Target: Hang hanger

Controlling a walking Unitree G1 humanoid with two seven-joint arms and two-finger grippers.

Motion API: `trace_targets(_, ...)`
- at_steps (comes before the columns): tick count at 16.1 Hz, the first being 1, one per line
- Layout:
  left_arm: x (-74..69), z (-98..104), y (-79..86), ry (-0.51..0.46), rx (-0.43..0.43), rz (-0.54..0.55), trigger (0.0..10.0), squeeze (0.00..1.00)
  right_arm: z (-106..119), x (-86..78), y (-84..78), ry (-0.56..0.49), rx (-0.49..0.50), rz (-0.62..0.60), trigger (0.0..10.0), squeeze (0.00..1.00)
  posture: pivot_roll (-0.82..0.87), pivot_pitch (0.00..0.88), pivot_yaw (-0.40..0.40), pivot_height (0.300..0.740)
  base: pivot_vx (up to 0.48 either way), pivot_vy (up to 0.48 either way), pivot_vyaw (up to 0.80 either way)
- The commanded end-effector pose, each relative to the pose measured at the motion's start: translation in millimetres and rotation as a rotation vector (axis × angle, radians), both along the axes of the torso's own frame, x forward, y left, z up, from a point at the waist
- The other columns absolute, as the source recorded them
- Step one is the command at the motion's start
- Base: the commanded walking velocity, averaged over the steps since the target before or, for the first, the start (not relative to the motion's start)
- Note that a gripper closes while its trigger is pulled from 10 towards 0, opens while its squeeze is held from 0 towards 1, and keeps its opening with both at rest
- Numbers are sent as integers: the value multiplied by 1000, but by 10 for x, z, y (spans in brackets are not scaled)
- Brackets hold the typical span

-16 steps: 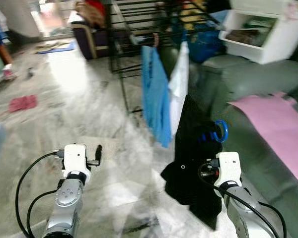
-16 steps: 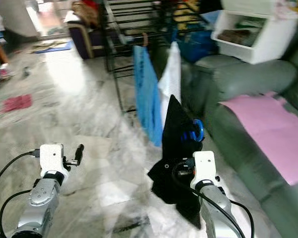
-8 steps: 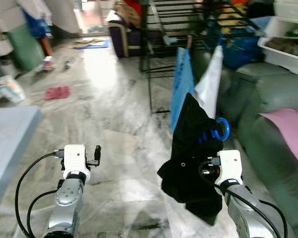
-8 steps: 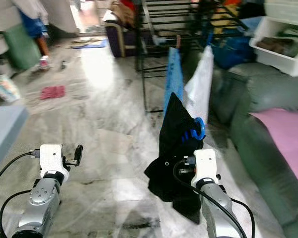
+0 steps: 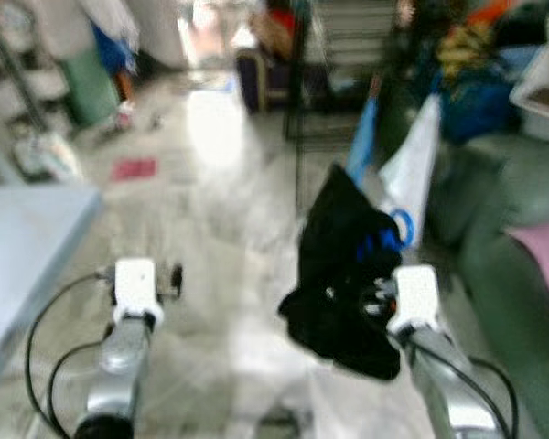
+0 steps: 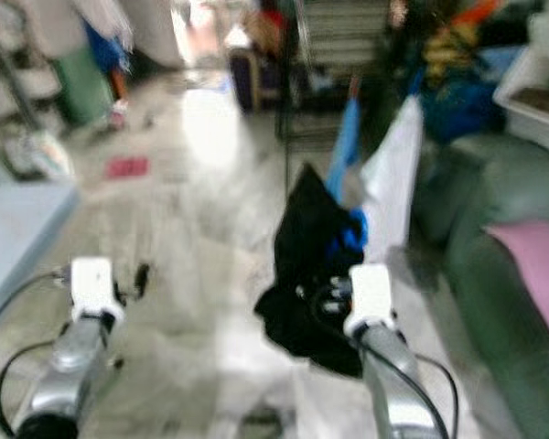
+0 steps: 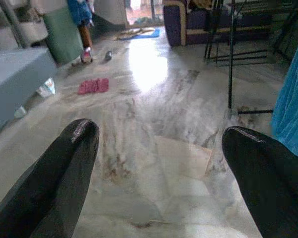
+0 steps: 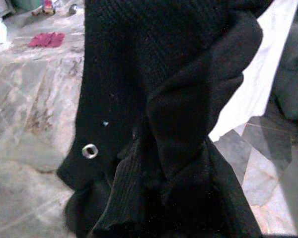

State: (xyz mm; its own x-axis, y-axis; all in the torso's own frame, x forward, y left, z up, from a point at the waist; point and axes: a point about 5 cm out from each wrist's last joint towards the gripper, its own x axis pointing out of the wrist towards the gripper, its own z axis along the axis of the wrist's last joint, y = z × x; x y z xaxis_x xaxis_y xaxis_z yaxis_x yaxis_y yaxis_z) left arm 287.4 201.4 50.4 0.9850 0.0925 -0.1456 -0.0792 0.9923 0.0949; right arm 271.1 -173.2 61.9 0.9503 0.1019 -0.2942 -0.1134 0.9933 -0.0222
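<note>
Blue hanger with black garment in right pincer; left pincer wide open.

black garment, silver eyelet; blue hanger; grey-white marbled floor; pink-red cloth; blue towel; pale blue tabletop; green sofa.
</note>
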Motion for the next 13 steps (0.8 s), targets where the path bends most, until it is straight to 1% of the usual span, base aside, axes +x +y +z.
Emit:
trace_targets(1,21,8,-35,-2,-4,-2,10000,0,102,42,-27,-47,-5,-11,10000,0,-35,0,49,740,0,-281,0)
trace_targets(6,46,11,-49,0,3,-9,10000,0,96,58,-6,-49,-4,-10,10000,0,-35,0,54,740,0,-269,0)
trace_targets(7,53,15,-51,-3,2,-7,10000,0,97,65,-7,-49,-5,-10,10000,0,-33,0,51,740,0,0,0)
trace_targets(8,63,36,-37,-17,29,31,10000,0,96,67,-4,-47,-6,-5,10000,0,-26,0,42,740,0,0,0)
trace_targets(9,67,42,-31,-20,52,46,10000,0,93,66,-1,-44,-5,-2,10000,0,-23,0,38,740,0,0,0)
trace_targets(10,64,35,-27,-17,54,52,10000,0,86,60,9,-40,-1,4,10000,0,-22,0,36,740,0,0,0)
trace_targets(11,51,17,-22,-13,49,53,10000,0,73,50,24,-36,0,9,10000,0,-14,0,27,740,0,0,0)
trace_targets(13,-26,-58,50,5,71,73,10000,0,34,22,62,-22,-14,26,10000,0,-7,0,14,740,0,0,0)
